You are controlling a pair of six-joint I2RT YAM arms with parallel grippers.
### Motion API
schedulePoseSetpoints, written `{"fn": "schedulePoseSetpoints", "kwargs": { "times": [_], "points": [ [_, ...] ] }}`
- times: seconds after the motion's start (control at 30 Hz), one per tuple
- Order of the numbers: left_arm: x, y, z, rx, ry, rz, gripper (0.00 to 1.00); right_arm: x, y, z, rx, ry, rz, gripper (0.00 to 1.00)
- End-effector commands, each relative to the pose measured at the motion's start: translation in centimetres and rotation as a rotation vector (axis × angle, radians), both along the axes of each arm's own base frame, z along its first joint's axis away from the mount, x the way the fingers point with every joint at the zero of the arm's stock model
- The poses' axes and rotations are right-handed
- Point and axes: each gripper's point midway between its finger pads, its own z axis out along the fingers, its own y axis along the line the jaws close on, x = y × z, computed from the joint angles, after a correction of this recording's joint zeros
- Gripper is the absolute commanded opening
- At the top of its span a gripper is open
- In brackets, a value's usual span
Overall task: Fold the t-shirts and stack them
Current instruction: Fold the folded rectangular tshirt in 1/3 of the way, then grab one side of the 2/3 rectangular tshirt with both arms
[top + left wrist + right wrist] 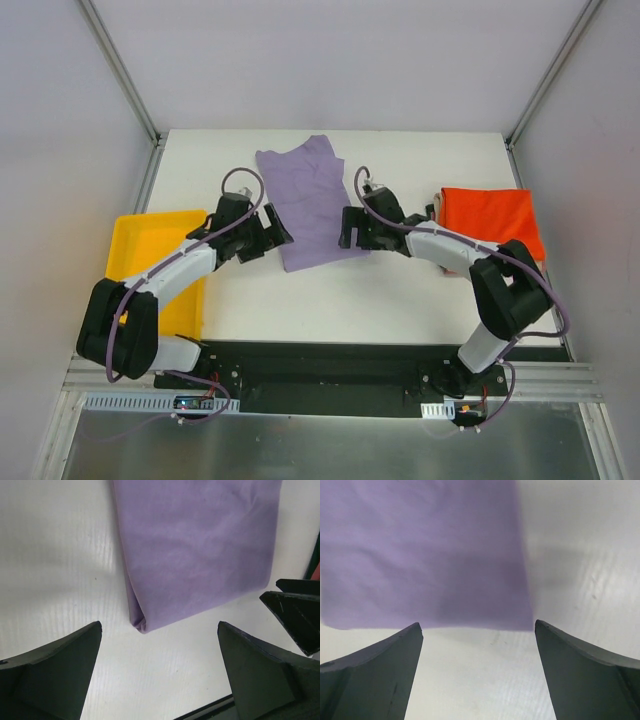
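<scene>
The purple t-shirt (310,205) lay lengthwise-folded on the tabletop (400,290), its near hem just ahead of both grippers. The left gripper (159,624) and right gripper (477,624) hung empty, jaws spread wide. For a clean fold, each should probably pinch its own hem corner, catching every layer before lifting together.

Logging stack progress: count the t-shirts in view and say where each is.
2. The purple t-shirt lies folded in the middle of the table; the orange t-shirt lies folded at its right edge. A pale edge beside the orange one may be a third, mostly hidden.
</scene>
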Motion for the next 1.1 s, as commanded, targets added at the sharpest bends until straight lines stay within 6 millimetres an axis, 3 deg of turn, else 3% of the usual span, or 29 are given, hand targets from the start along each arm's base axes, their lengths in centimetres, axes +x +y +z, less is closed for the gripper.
{"fn": "schedulePoseSetpoints", "kwargs": {
  "times": [0.0,0.1,0.23,0.4,0.47,0.7,0.87,1.07],
  "points": [
    [-1.5,-1.7,-2.4,0.021,0.059,-0.063,0.98,-1.0,-3.5,-1.2,-0.012,0.016,-0.175,0.96],
    [-1.8,-2.0,-3.9,0.038,0.105,-0.059,0.94,-1.4,-3.8,-1.9,0.077,0.019,-0.211,0.96],
    [-2.1,-2.1,-6.1,0.054,0.177,-0.041,0.8,-1.1,-2.6,-1.9,0.158,0.012,-0.189,0.96],
    [-2.4,-2.2,-7.3,0.058,0.22,-0.048,0.44,-1.0,-2.9,-2.8,0.157,0.033,-0.228,0.98],
    [-2.9,-2.0,-7.6,0.072,0.224,-0.047,0.35,-1.1,-3.1,-3.0,0.159,0.036,-0.25,0.99],
    [-4.0,-2.5,-8.9,0.11,0.248,-0.067,0.25,-0.9,-3.2,-3.5,0.173,0.052,-0.296,0.93],
    [-4.2,-2.3,-9.9,0.132,0.281,-0.064,0.0,-0.9,-2.7,-3.9,0.183,0.077,-0.303,0.84],
    [-4.3,-2.0,-9.6,0.137,0.269,-0.061,0.0,0.0,-3.2,-4.9,0.136,0.076,-0.335,0.69]
  ]
}}
